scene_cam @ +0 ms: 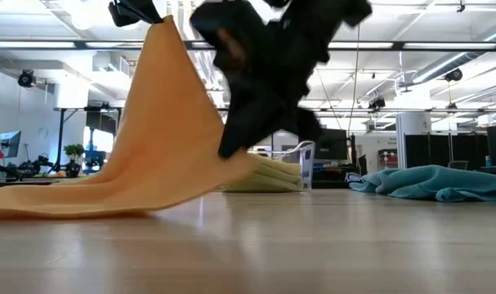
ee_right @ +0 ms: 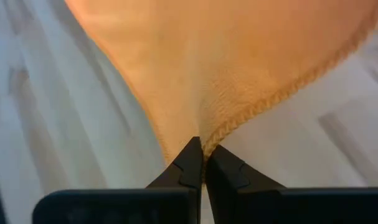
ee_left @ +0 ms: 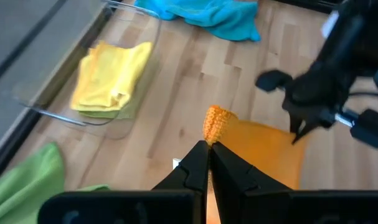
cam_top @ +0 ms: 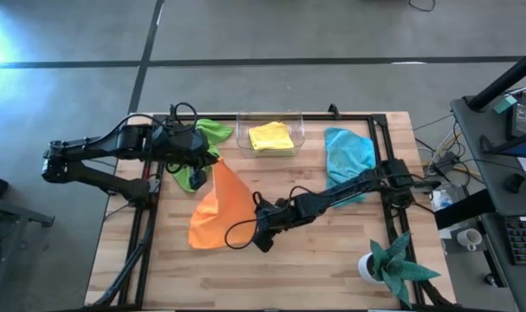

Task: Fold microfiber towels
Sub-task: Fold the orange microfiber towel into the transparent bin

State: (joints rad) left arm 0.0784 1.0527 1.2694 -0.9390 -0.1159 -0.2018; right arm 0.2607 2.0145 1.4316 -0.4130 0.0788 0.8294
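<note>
The wooden table [cam_top: 332, 269] is being viewed from above, with positions read as on a clock face over that view. The orange towel [cam_top: 216, 208] is being stretched left of centre: one corner is being lifted at about 11 o'clock of the cloth, while the rest is being draped down to the tabletop toward 7 o'clock. The light blue towel [cam_top: 347, 154] is lying crumpled at 2 o'clock on the table. A lime green towel [cam_top: 198, 149] is being left bunched at 10 o'clock, under the left arm. A folded yellow towel [cam_top: 270, 137] is being kept in a clear container [cam_top: 297, 126] at 12 o'clock. A teal plant [cam_top: 399, 260] in a white pot is standing at 5 o'clock. The left gripper [ee_left: 208, 149] is being held clamped on the raised orange corner. The right gripper [ee_right: 202, 155] is being pinched tight on the orange hem at the cloth's 4 o'clock edge.
</note>
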